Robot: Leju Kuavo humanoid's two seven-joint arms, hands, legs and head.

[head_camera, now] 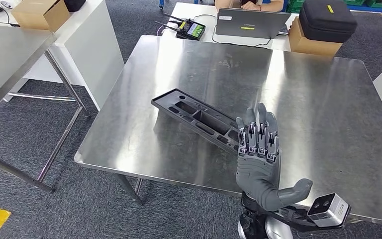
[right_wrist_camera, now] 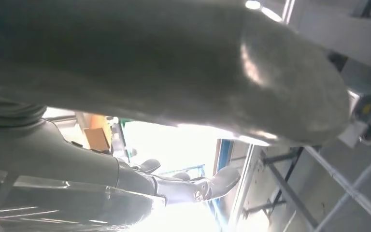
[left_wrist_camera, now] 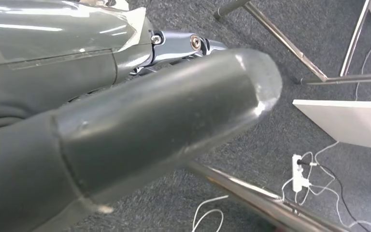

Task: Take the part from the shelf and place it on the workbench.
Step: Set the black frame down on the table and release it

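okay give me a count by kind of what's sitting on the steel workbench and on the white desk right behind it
Black plastic part on the steel workbench: 1
Laptop on the white desk: 1
Cardboard box on that desk: 1
Black zip case on top of the box: 1
Small device with a screen: 1
Total: 5

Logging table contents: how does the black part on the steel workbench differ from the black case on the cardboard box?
The black part is long, flat, open-slotted, lying diagonally on the workbench; the black case is bulky, rounded, closed, perched on the cardboard box. Both are black.
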